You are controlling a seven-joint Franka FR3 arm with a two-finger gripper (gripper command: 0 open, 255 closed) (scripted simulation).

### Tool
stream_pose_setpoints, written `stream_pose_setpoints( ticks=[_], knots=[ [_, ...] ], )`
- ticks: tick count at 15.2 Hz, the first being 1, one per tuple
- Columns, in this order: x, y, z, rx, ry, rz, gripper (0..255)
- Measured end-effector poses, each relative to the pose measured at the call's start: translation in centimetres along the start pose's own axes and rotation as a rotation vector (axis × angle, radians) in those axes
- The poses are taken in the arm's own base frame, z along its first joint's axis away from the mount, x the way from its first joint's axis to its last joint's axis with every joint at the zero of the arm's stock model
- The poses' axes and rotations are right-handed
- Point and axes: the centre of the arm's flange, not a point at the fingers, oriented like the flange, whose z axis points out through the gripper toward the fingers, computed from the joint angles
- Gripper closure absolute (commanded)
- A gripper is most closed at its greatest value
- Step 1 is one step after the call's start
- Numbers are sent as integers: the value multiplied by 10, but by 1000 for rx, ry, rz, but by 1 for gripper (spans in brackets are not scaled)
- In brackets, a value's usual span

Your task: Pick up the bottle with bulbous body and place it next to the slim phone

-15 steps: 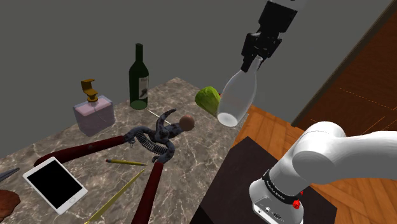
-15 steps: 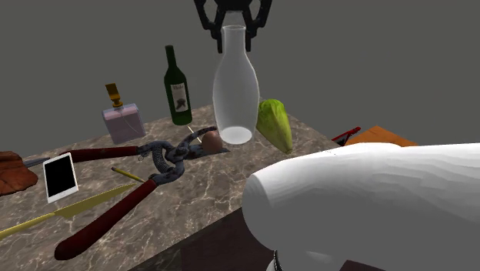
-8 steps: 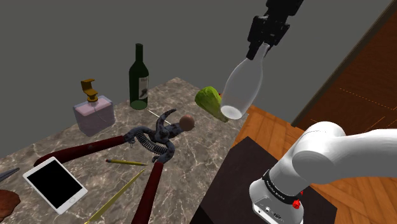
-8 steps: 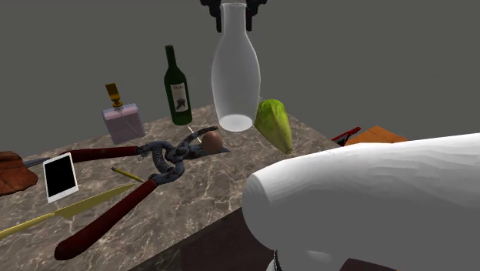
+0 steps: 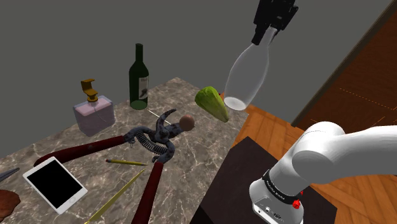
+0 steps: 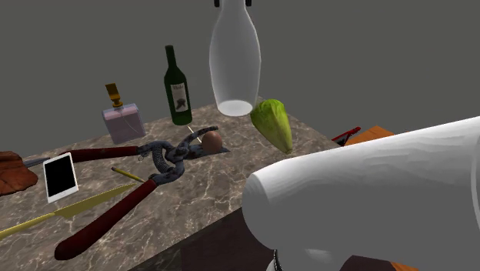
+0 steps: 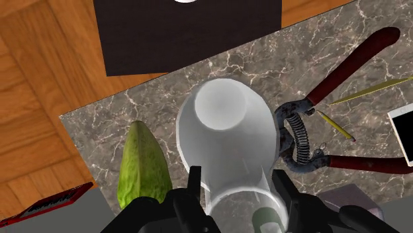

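Observation:
A pale, translucent bottle with a bulbous body hangs high over the marble table's edge, tilted, base downward. My black gripper is shut on its neck. In the second exterior view the bottle hangs from the gripper at the top edge, above a green leafy vegetable. Looking along the gripper, I see the bottle clasped between both fingers. The slim phone, white with a black screen, lies flat on the table at the shoulder view's lower left, also seen as the phone.
Red-handled pruning shears lie across the middle of the table beside a brown ball. A dark green wine bottle and a square pump bottle stand at the back. A yellow pencil lies near the phone. The dark stand sits on wooden floor.
The gripper has risen with the bottle, up and slightly toward the shoulder view's right. The bottle now hangs higher above the green vegetable. Nothing on the table moved.

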Motion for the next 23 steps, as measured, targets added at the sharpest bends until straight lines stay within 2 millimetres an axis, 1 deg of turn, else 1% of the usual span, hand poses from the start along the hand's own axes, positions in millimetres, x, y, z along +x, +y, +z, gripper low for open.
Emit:
stream_pose_setpoints(
  ticks=[2,8,9,13,16,17,20,22,23],
  knots=[
    [0,1,-13,0,0,0,255],
    [2,1,-41,0,0,0,255],
    [3,-5,-41,0,0,0,255],
    [12,-48,-27,0,0,-1,255],
    [14,-82,-10,-1,-1,-1,255],
    [17,-94,-1,-1,-2,-1,255],
    [26,-128,15,-1,-1,-1,255],
    [27,-155,26,-1,-1,-1,255],
    [28,-164,31,-1,-1,-1,255]
  ],
)
